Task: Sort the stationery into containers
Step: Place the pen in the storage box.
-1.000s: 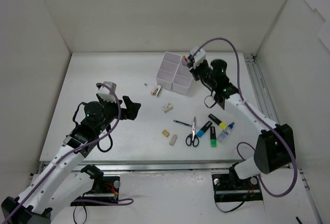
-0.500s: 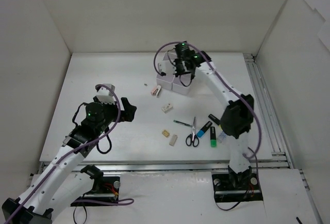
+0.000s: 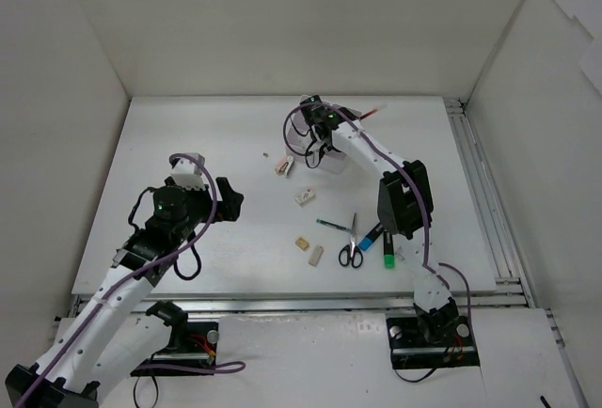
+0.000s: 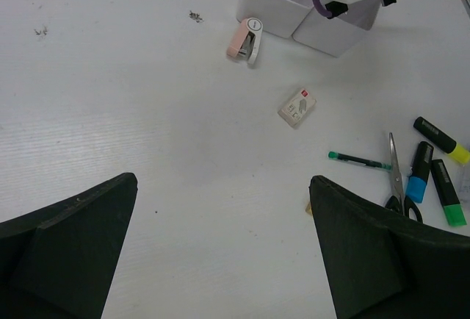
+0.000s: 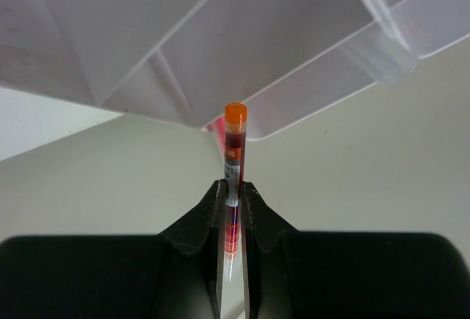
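Right wrist view: the right gripper (image 5: 233,187) clamps a red pen (image 5: 234,150), its orange cap close by the bins (image 5: 242,32); the left gripper (image 4: 222,187) hangs wide open, well apart from the bins

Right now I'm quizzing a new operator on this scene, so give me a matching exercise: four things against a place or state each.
Things:
1. red pen
2. left tool
3. scissors
4. pink piece

Places or states:
A. beside the bins
B. open, empty
C. gripped by the right tool
D. flat beside the blue highlighter

Pairs: 1-C, 2-B, 3-D, 4-A
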Robot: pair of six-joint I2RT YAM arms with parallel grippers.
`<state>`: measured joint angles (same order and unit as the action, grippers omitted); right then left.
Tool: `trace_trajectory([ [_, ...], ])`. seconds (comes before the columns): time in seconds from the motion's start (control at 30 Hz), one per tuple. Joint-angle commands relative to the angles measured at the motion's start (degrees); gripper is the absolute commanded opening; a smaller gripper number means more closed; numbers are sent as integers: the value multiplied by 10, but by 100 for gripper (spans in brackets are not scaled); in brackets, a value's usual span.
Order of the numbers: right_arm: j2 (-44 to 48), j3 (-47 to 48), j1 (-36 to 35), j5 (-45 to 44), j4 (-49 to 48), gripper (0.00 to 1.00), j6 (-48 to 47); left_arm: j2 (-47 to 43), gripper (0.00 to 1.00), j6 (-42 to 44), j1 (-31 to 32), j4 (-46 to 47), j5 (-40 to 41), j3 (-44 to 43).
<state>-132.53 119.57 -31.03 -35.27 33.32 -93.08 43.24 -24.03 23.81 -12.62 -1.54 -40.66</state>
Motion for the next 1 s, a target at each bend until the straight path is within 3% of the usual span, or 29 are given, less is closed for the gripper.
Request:
trace_trajectory([
  [0.0, 35, 15, 5, -67, -23, 0, -33, 7, 99, 13, -7, 36, -17, -6],
  [0.2, 30, 14, 9, -70, -49, 0, -67, 14, 99, 14, -24, 39, -36, -6],
  [0.53, -12, -21, 32, -97, -195, 0, -155, 20, 99, 17, -41, 39, -53, -4],
  [0.97, -28, -72, 20, -88, -249, 0, -174, 27, 99, 17, -62, 47, -78, 5],
])
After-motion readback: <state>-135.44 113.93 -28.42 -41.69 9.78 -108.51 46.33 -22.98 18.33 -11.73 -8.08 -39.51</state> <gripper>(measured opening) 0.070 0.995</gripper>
